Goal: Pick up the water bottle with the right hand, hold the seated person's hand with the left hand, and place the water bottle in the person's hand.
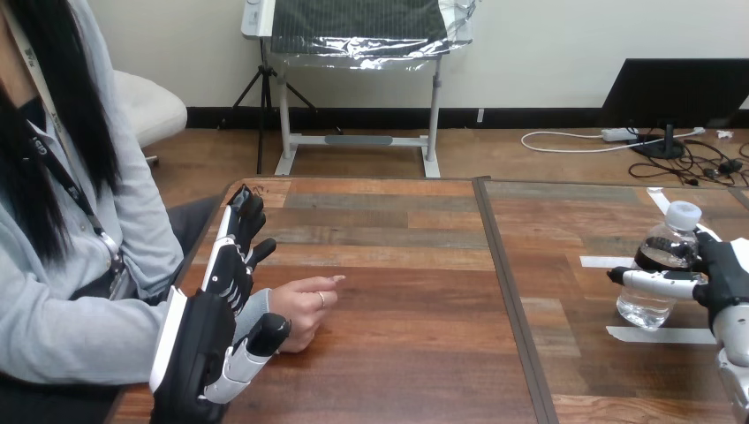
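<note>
A clear water bottle point(648, 309) with a white cap stands on the table at the far right. My right hand point(730, 276) comes in from the right edge, and its fingers point(655, 283) are still open around the bottle's middle. At the left, the person's hand point(305, 311) rests on the table, loosely curled, one finger pointing right. My left hand point(201, 343) is beside the person's wrist with straight fingers point(237, 247) reaching toward the table's far side. Its thumb point(258, 346) lies just in front of the person's hand. The wrist sits between thumb and fingers, with no grip around it.
White tape strips point(662, 335) lie on the table around the bottle. A dark seam point(508, 291) joins two tabletops, running front to back. The person sits at the table's left edge point(205, 238).
</note>
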You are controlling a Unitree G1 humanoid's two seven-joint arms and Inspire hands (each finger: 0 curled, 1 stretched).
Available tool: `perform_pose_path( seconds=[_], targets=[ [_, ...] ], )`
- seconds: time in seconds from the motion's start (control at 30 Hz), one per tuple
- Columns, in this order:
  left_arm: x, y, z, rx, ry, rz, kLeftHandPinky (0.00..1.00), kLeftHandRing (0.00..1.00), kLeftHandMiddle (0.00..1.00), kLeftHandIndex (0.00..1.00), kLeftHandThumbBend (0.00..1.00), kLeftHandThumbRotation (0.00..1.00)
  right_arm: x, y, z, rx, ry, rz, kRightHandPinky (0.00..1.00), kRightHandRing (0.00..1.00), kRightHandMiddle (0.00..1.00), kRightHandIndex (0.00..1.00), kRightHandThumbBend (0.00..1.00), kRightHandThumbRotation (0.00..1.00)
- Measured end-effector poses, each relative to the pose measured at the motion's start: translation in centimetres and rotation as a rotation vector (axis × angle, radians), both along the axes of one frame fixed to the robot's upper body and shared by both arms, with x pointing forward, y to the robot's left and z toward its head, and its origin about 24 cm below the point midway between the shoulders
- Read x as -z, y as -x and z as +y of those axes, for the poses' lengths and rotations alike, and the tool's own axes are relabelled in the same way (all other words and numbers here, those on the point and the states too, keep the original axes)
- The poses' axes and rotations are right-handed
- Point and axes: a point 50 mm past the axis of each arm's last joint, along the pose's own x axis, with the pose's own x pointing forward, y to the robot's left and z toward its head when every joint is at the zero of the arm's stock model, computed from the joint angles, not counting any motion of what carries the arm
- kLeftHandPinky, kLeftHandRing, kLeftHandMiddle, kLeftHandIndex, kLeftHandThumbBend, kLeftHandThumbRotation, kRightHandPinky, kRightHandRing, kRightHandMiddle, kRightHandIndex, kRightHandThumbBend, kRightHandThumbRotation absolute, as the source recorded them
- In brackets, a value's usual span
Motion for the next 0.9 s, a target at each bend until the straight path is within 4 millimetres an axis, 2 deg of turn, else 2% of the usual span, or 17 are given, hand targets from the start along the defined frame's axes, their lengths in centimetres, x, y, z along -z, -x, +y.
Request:
perform_pose_path(
  seconds=[0.37,0.73,0.9],
  targets=[
    [0.08,0.15,0.15,-0.001,-0.002,0.005,0.90,0.97,1.00,1.00,1.00,0.86,0.15,-0.04,0.32,0.018,-0.023,-0.022,0.80,0.87,0.89,0.89,0.77,0.01],
    [0.15,0.25,0.20,0.000,-0.002,0.009,0.90,0.97,1.00,0.99,1.00,0.86,0.21,0.04,0.59,0.063,-0.042,-0.088,0.72,0.81,0.84,0.84,0.80,0.00],
    [0.16,0.27,0.20,0.000,-0.002,0.010,0.89,0.97,1.00,0.99,1.00,0.87,0.30,0.14,0.72,0.084,-0.030,-0.111,0.68,0.75,0.78,0.78,0.81,0.00]
  ],
)
